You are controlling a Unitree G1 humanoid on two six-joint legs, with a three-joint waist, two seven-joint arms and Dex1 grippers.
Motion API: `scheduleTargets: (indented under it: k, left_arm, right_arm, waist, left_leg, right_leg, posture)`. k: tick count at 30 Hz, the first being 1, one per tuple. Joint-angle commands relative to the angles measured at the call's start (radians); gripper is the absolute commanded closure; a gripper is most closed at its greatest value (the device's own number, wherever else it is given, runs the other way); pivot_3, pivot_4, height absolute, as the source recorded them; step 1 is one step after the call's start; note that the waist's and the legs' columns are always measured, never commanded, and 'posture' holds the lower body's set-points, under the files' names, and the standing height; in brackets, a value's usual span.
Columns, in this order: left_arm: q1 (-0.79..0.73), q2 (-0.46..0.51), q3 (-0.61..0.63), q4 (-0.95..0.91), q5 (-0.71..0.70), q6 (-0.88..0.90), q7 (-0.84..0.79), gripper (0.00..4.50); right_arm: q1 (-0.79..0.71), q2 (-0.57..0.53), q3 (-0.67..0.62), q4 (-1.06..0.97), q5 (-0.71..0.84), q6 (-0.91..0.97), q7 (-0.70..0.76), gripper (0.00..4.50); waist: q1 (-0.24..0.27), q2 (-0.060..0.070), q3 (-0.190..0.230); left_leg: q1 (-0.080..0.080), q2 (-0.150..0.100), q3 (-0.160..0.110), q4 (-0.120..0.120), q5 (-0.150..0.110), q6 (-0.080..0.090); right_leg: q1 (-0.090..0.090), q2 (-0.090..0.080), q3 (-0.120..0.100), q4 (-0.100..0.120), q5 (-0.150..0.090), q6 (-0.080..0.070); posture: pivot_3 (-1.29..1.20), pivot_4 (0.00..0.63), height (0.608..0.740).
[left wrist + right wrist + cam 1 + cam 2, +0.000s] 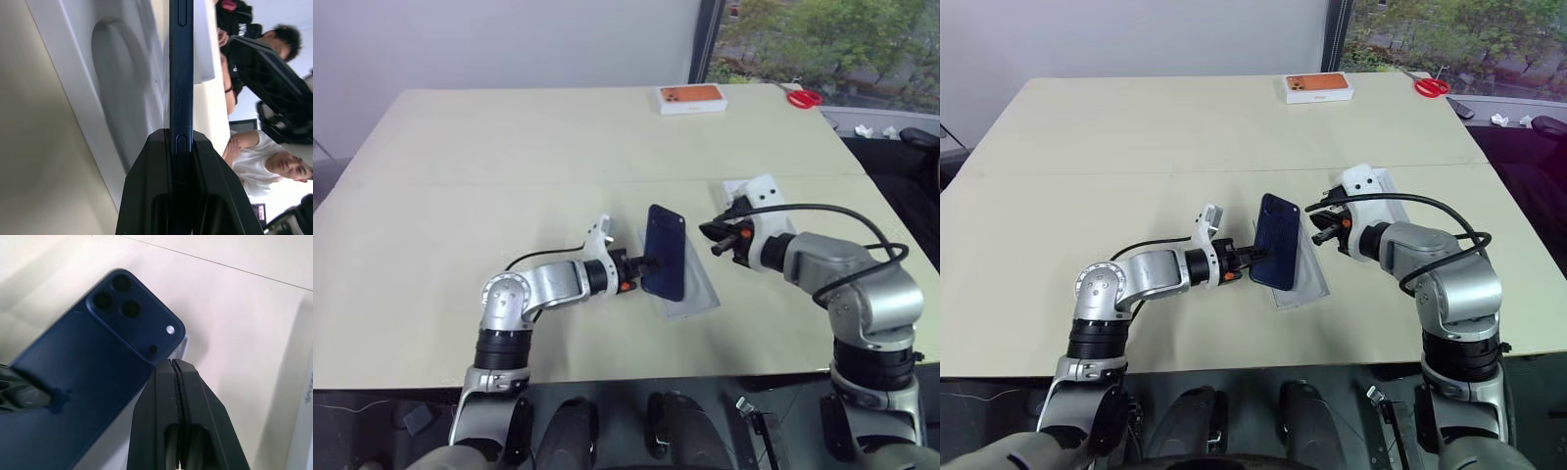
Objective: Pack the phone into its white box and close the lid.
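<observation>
The phone (664,253) is a dark navy slab held on edge above the table, and my left gripper (651,262) is shut on its lower rim. In the left wrist view the phone (181,73) runs edge-on between my two fingers (146,196). My right gripper (713,235) is shut and empty, just right of the phone, its tip (171,363) near the camera cluster (124,308). A white cardboard piece (304,382) lies under my right wrist, mostly hidden. I cannot tell whether it is the white box or the lid.
The open white box base with an oval recess (122,88) lies on the table under the phone. An orange-topped box (692,98) and red scissors (803,97) sit at the far edge. People sit beyond the table (264,156).
</observation>
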Motion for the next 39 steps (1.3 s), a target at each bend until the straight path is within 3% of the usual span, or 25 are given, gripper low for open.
scheduleTargets:
  k: [1, 9, 15, 18, 19, 23, 28, 31, 34, 36, 39]
  left_arm:
    - [-0.046, -0.045, -0.007, 0.028, -0.054, -0.027, 0.083, 4.47]
    - [-0.075, -0.069, -0.033, 0.064, -0.092, -0.012, 0.172, 4.47]
    - [-0.061, -0.026, -0.031, 0.041, -0.172, -0.014, 0.202, 1.86]
    - [-0.041, 0.030, -0.038, 0.006, -0.271, -0.015, 0.201, 0.35]
    - [-0.033, 0.050, -0.046, -0.005, -0.306, -0.020, 0.202, 0.05]
    - [0.003, 0.159, -0.057, -0.059, -0.386, -0.012, 0.158, 0.05]
    - [0.017, 0.326, -0.043, -0.103, -0.375, 0.021, 0.019, 0.05]
    - [0.004, 0.421, 0.003, -0.094, -0.267, -0.004, -0.100, 0.05]
    - [-0.011, 0.508, 0.027, -0.132, -0.041, -0.066, -0.305, 0.05]
    - [-0.003, 0.592, -0.015, -0.173, 0.150, -0.119, -0.463, 0.05]
    - [0.014, 0.648, -0.052, -0.160, 0.323, -0.171, -0.621, 0.05]
  right_arm:
    - [0.004, -0.014, -0.028, -0.058, 0.026, -0.005, -0.016, 4.50]
    - [0.010, -0.019, -0.018, -0.062, 0.049, -0.009, -0.043, 4.50]
    - [0.014, -0.029, -0.013, -0.064, 0.059, -0.009, -0.056, 4.50]
    - [0.014, -0.032, -0.012, -0.062, 0.064, -0.010, -0.061, 4.50]
    - [0.014, -0.033, -0.012, -0.060, 0.066, -0.011, -0.062, 4.50]
    - [0.007, -0.038, -0.005, -0.045, 0.066, -0.019, -0.068, 4.50]
    - [-0.008, -0.054, 0.017, -0.015, 0.052, -0.041, -0.072, 4.50]
    - [-0.022, -0.058, 0.054, -0.003, 0.042, -0.059, -0.074, 4.50]
    - [-0.027, -0.080, 0.114, -0.001, 0.020, -0.081, -0.072, 4.50]
    - [-0.031, -0.092, 0.156, -0.007, 0.011, -0.095, -0.065, 4.50]
    - [-0.047, -0.089, 0.216, -0.028, 0.015, -0.098, -0.052, 4.50]
  waist:
    - [0.002, 0.000, 0.000]
    - [0.002, 0.000, 0.000]
    - [0.002, 0.000, 0.000]
    - [-0.003, 0.000, 0.000]
    - [-0.003, 0.000, 0.000]
    - [-0.004, 0.000, 0.000]
    - [-0.001, 0.000, 0.000]
    - [-0.004, 0.000, 0.000]
    - [-0.004, 0.000, 0.001]
    - [-0.004, 0.000, 0.001]
    - [-0.004, 0.000, 0.001]
  left_leg:
    - [0.000, 0.000, 0.000, 0.000, 0.000, 0.000]
    - [0.000, 0.000, 0.000, 0.001, 0.000, 0.000]
    - [0.000, 0.000, 0.000, 0.001, 0.000, 0.000]
    - [0.001, 0.000, 0.000, 0.001, 0.000, 0.000]
    - [0.001, 0.001, 0.000, 0.001, 0.000, 0.000]
    - [0.002, 0.002, 0.000, 0.001, 0.000, -0.001]
    - [0.002, 0.002, 0.000, 0.001, 0.001, -0.002]
    - [0.002, 0.001, 0.000, 0.001, 0.001, -0.002]
    - [0.001, 0.000, 0.001, 0.001, 0.001, -0.002]
    - [0.001, 0.000, 0.001, 0.000, 0.001, -0.002]
    - [0.001, 0.000, 0.002, -0.001, 0.001, -0.002]
  right_leg:
    - [0.000, 0.000, 0.000, 0.000, 0.000, 0.000]
    - [0.002, -0.001, 0.000, -0.001, 0.000, 0.000]
    - [0.002, 0.000, 0.000, -0.001, 0.000, 0.000]
    - [0.002, 0.000, 0.000, -0.001, 0.000, 0.000]
    - [0.002, 0.000, 0.000, 0.000, 0.000, 0.000]
    - [0.002, 0.001, 0.000, 0.001, 0.000, 0.000]
    - [0.002, 0.001, 0.000, 0.000, 0.000, -0.001]
    - [0.002, 0.001, 0.000, 0.000, -0.001, -0.002]
    - [0.001, 0.002, 0.000, -0.001, -0.002, -0.003]
    - [0.001, 0.002, 0.000, -0.001, -0.002, -0.003]
    - [0.001, 0.002, 0.000, -0.003, -0.002, -0.004]
  posture:
    - [0.00, 0.150, 0.740]
    - [0.00, 0.150, 0.740]
    - [0.00, 0.150, 0.740]
    - [0.00, 0.150, 0.740]
    - [0.00, 0.150, 0.740]
    - [0.00, 0.150, 0.740]
    - [0.00, 0.150, 0.740]
    - [0.00, 0.150, 0.740]
    - [0.00, 0.150, 0.740]
    - [0.00, 0.150, 0.740]
    - [0.00, 0.150, 0.740]
